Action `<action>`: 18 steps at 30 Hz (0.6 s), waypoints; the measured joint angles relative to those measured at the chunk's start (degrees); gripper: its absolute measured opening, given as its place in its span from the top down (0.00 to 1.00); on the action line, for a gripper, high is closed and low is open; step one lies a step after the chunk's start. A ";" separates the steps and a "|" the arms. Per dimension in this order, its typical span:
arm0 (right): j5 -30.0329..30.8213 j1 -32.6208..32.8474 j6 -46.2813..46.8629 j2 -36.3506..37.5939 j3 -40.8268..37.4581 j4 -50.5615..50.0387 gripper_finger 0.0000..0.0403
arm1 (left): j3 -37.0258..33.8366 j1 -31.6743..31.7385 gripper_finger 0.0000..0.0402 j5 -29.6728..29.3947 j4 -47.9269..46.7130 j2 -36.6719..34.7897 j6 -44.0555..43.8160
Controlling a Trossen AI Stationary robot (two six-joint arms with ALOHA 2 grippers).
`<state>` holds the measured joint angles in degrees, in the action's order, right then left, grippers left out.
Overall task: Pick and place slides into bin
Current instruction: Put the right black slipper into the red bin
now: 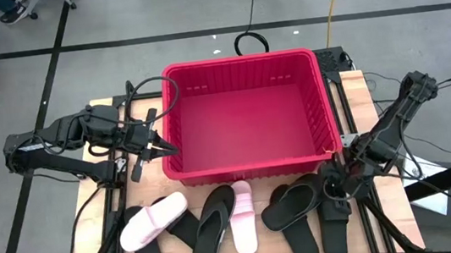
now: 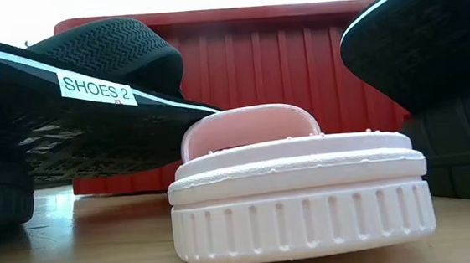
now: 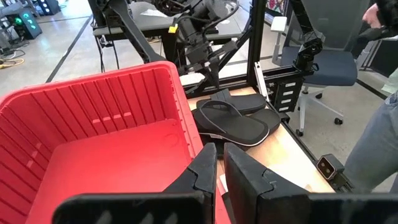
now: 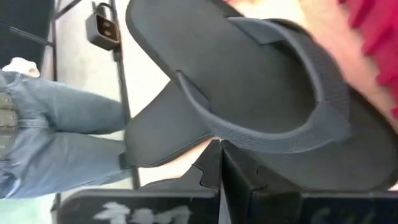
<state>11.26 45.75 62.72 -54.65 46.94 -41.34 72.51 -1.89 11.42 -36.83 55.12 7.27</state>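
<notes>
The red bin (image 1: 245, 111) stands at the table's far middle. Several slides lie in a row in front of its near wall: two pink ones (image 1: 153, 220) (image 1: 243, 218) and black ones (image 1: 211, 226) (image 1: 298, 203) (image 1: 336, 220), some overlapping. In the low view a pink slide (image 2: 298, 185) lies between raised black soles (image 2: 429, 32). My left gripper (image 1: 155, 145) is shut and empty beside the bin's left wall (image 3: 112, 93). My right gripper (image 1: 334, 184) is shut, low over the right-hand black slides, its tips (image 4: 219, 152) at one slide's strap (image 4: 273, 134). My right gripper's shut fingertips stand right at the lower edge of the black slide's strap (image 4: 217, 134), slanting down from the table's right. I cannot tell whether they touch it. The slide lies on another black slide.
A black cable (image 1: 149, 88) loops over the bin's far left corner. A person in jeans (image 4: 37, 124) stands at the table's near side. An office chair (image 3: 323, 62) and frames stand beyond the table. The bin's floor (image 3: 106, 162) is bare.
</notes>
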 joint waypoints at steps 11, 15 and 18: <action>-10.27 2.47 6.37 -1.37 1.46 -0.14 1.00 | 0.00 0.00 0.92 0.00 -2.52 0.00 0.00; -14.09 6.51 10.10 -1.42 1.44 -0.89 1.00 | 0.00 -0.01 0.92 0.00 -3.85 0.02 0.00; -17.71 10.38 15.32 -1.42 1.42 -0.90 1.00 | 0.00 0.00 0.92 0.00 -4.51 0.02 0.00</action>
<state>-6.45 56.13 78.03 -56.07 48.36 -42.24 72.51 -1.89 11.42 -41.35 55.13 7.27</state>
